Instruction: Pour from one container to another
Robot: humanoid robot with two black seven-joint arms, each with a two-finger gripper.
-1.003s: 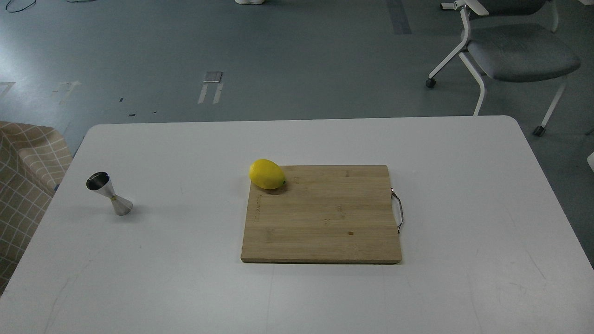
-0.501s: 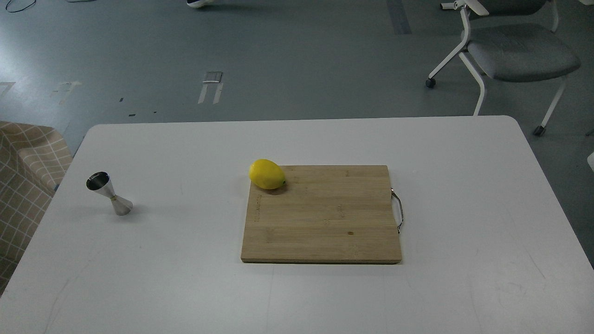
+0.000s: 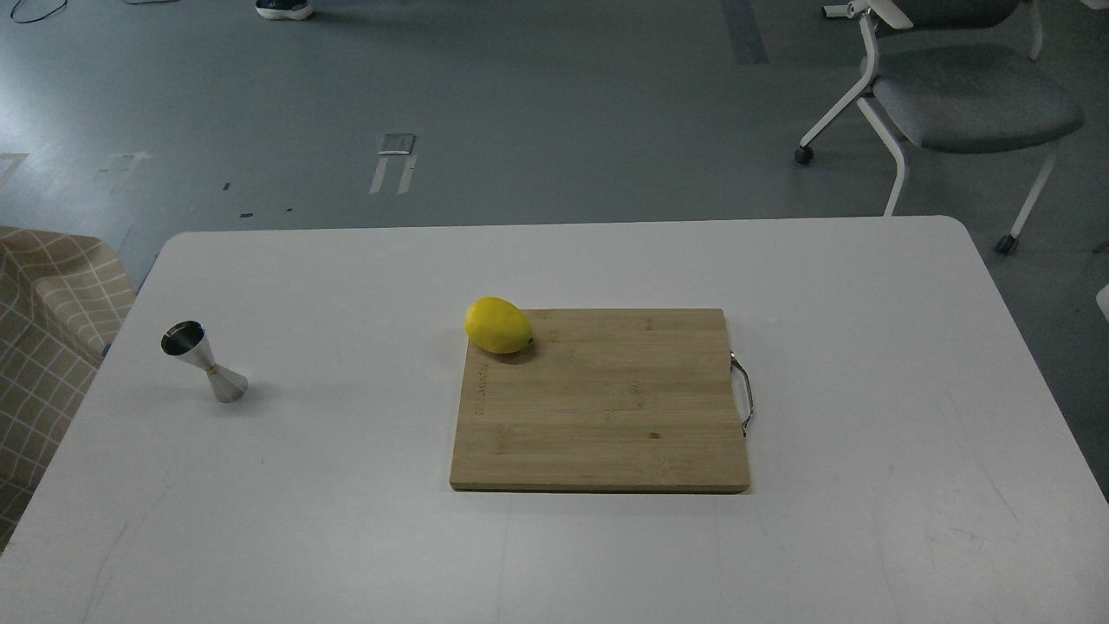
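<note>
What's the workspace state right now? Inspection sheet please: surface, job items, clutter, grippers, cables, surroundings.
Surface: white table, faint scuffs, no spills seen.
Job's things: steel jigger standing upright near the table's left edge, open cup up. Glass tumbler: nothing seen.
Clutter: wooden cutting board at centre, metal handle on its right side; yellow lemon resting on the board's far-left corner.
Grippers: nothing seen; neither arm is in view.
Cables: dark cable on the floor at far left; none on the table.
Surroundings: grey floor with tape marks, grey office chair beyond the right corner, checked fabric seat at left, a shoe at the top edge.
</note>
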